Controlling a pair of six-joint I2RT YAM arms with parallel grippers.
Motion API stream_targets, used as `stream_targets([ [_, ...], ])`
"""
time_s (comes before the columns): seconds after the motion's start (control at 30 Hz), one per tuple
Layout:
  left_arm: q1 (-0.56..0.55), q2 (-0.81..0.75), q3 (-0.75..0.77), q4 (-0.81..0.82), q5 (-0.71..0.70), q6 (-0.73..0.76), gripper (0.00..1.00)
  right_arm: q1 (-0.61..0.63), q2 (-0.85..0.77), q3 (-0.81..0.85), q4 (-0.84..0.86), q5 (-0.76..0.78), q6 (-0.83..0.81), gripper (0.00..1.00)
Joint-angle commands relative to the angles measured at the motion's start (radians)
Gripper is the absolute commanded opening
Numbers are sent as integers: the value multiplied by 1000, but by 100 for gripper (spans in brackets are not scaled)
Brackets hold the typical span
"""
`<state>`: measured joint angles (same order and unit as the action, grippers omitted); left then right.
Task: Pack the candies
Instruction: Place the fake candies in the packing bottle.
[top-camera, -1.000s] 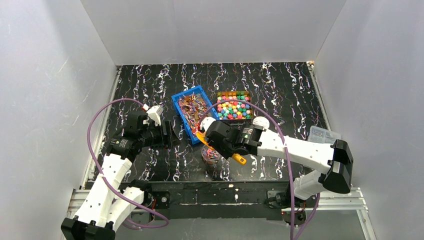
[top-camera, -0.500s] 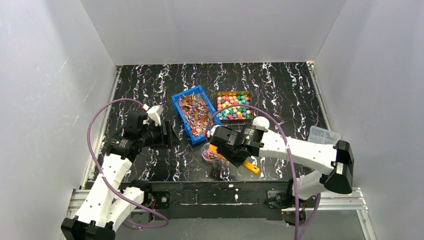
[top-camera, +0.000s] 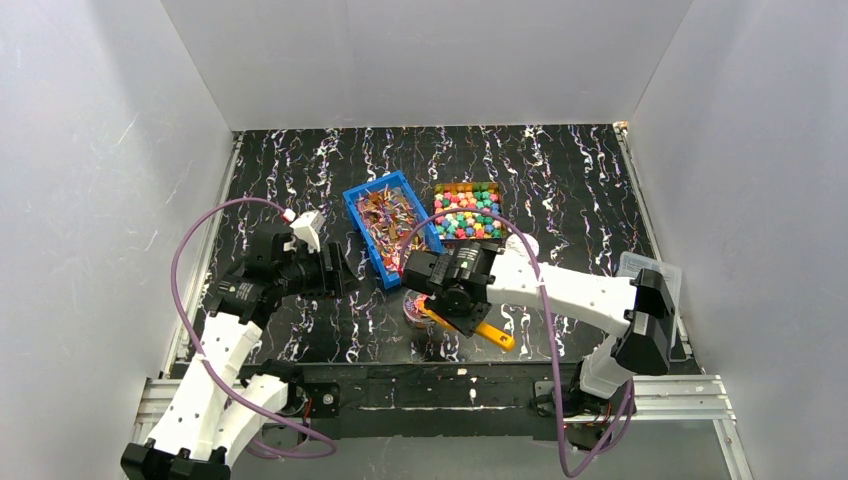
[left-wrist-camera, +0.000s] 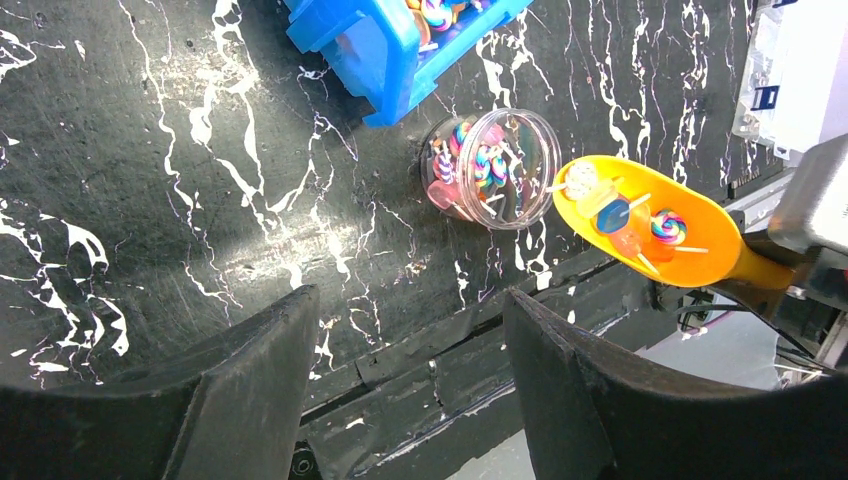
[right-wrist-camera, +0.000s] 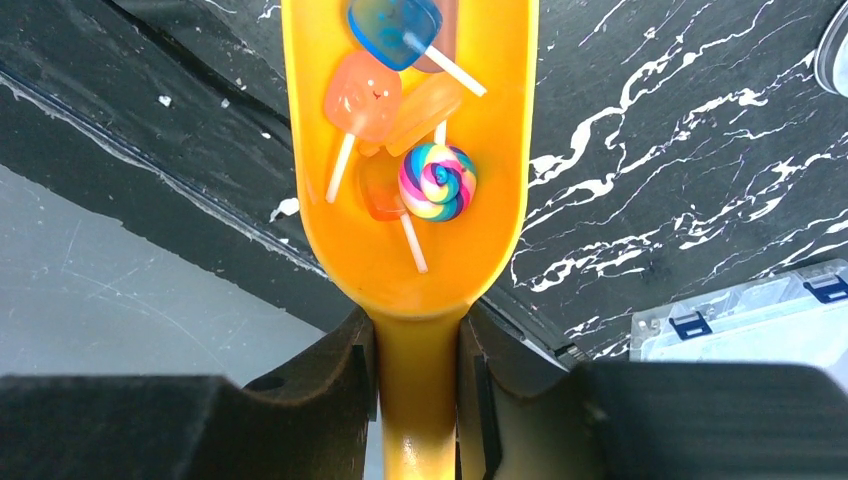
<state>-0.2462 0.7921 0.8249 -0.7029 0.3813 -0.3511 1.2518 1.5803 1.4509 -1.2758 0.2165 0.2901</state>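
Note:
The candies (top-camera: 467, 211), small knobbly sweets in many bright colours, fill a tray at the table's middle back. My right gripper (top-camera: 470, 322) is shut on the handle of an orange scoop (right-wrist-camera: 420, 230). The scoop holds several lollipops (right-wrist-camera: 438, 182). Its bowl (left-wrist-camera: 640, 225) hangs just beside a small clear jar (left-wrist-camera: 497, 168) that has lollipops inside. The jar also shows in the top view (top-camera: 415, 305), by the near edge. My left gripper (left-wrist-camera: 410, 300) is open and empty, left of the jar and above the table.
A blue bin (top-camera: 385, 222) of lollipops stands left of the candy tray, just behind the jar. A clear lidded box (top-camera: 650, 272) sits at the right edge. The table's front rail (left-wrist-camera: 480, 350) runs close below the jar.
My right arm has moved the scoop a little toward the front edge, beside the jar. The left arm has not moved.

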Motion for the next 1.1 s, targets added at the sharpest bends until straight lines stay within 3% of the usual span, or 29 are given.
stream_targets([
  [0.0, -5, -23, -12, 6, 14, 6, 66, 6, 33, 72, -81, -26, 19, 1],
  [1.07, -26, -109, -20, 8, -1, 0, 64, -111, 192, 171, -146, -207, 72, 1],
])
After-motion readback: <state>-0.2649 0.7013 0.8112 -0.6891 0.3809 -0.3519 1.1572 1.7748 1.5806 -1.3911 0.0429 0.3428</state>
